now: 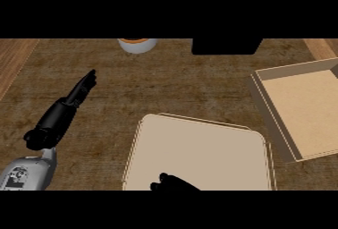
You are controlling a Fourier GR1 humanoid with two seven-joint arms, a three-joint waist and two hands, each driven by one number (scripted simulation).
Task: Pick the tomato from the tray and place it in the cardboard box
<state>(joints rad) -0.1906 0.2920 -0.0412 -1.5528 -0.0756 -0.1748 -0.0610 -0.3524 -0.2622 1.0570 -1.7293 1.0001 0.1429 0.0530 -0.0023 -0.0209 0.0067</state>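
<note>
The right hand (pixel 173 182) shows over the tray's (pixel 198 147) near edge; whether it grasps anything cannot be told. No tomato shows, so it may be hidden under that hand. Likely light, smooth and bruisable, it is best cupped round its middle. The cardboard box (pixel 310 112) sits to the right. The left hand (pixel 73 100) rests released.

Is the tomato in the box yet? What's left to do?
Not yet. The cardboard box shows only its bare floor. No tomato shows on the tray either; the right hand, over the tray's near edge, may hide it, but I cannot tell. The left hand rests open at the left. Carrying and dropping it in the box are left.
</note>
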